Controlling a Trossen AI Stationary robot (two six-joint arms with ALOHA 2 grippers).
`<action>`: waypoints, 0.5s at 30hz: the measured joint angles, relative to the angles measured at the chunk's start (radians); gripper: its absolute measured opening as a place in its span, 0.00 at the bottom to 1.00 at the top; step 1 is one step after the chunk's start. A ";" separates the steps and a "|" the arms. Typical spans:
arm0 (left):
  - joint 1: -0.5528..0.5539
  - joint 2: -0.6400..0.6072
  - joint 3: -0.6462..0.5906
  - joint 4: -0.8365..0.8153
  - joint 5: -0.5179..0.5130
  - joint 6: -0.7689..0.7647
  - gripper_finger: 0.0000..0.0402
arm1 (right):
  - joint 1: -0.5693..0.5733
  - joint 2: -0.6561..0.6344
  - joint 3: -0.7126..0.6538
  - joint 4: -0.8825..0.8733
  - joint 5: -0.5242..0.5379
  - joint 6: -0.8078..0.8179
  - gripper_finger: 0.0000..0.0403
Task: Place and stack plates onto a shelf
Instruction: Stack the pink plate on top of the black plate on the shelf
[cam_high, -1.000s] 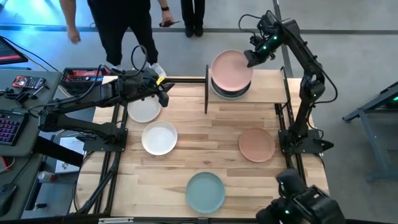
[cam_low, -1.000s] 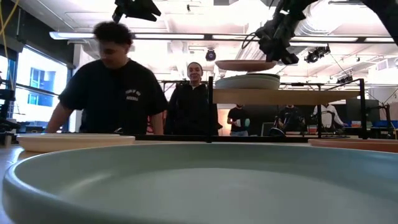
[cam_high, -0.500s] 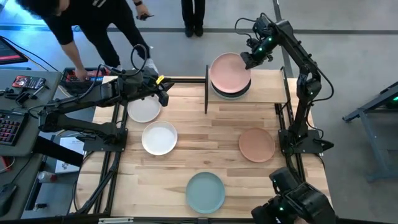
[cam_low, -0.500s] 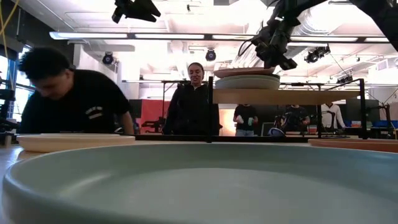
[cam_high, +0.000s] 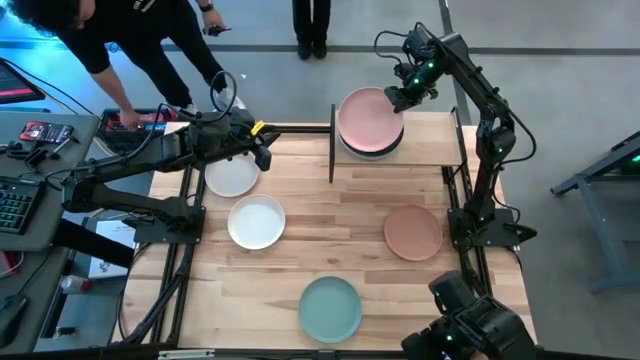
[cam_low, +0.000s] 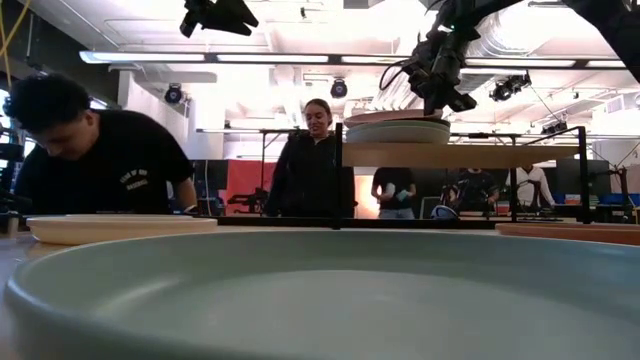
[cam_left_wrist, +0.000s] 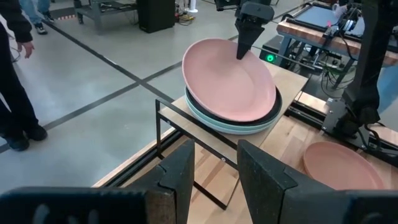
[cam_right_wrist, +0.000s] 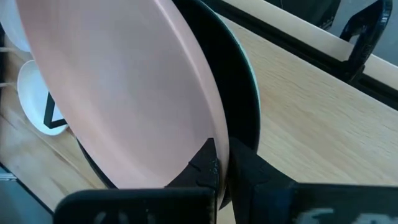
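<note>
A salmon pink plate (cam_high: 368, 118) tops a stack on the shelf (cam_high: 440, 150), above a black plate (cam_left_wrist: 276, 109) and a pale grey-green one (cam_left_wrist: 205, 118). My right gripper (cam_high: 398, 97) is shut on the pink plate's rim at the stack's far right. My left gripper (cam_left_wrist: 214, 168) is open and hovers above the far rim of a white plate (cam_high: 232, 175), touching nothing. Flat on the tabletop lie a second white plate (cam_high: 256, 221), a salmon plate (cam_high: 413, 232) and a pale grey-green plate (cam_high: 331, 308). My right gripper pinches the pink plate's rim (cam_right_wrist: 208, 134) between its two fingers (cam_right_wrist: 202, 168), one on the upper face and one beneath. The fingers slant down from the far right. The plate lies nearly level on the black plate (cam_right_wrist: 239, 106), its held edge slightly raised.
A person (cam_high: 130, 40) leans over equipment just beyond the table's far left corner; another (cam_low: 312, 160) stands behind the far edge. A black shelf post (cam_high: 332, 140) stands left of the stack. Bare shelf board lies right of the stack.
My right gripper has carried the pink plate down and slightly toward the table's left, setting it on the shelf stack; it stays shut on the rim. The person at the far left has bent down over the equipment.
</note>
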 joint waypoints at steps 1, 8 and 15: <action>0.000 0.000 0.000 0.000 0.000 -0.003 0.28 | 0.000 0.000 0.000 0.000 0.000 0.004 0.00; 0.000 0.000 0.000 0.000 0.000 -0.016 0.28 | -0.001 0.000 -0.001 0.000 0.016 0.007 0.00; 0.000 0.000 0.000 0.000 0.000 -0.019 0.28 | 0.001 0.000 -0.001 0.000 0.018 0.022 0.00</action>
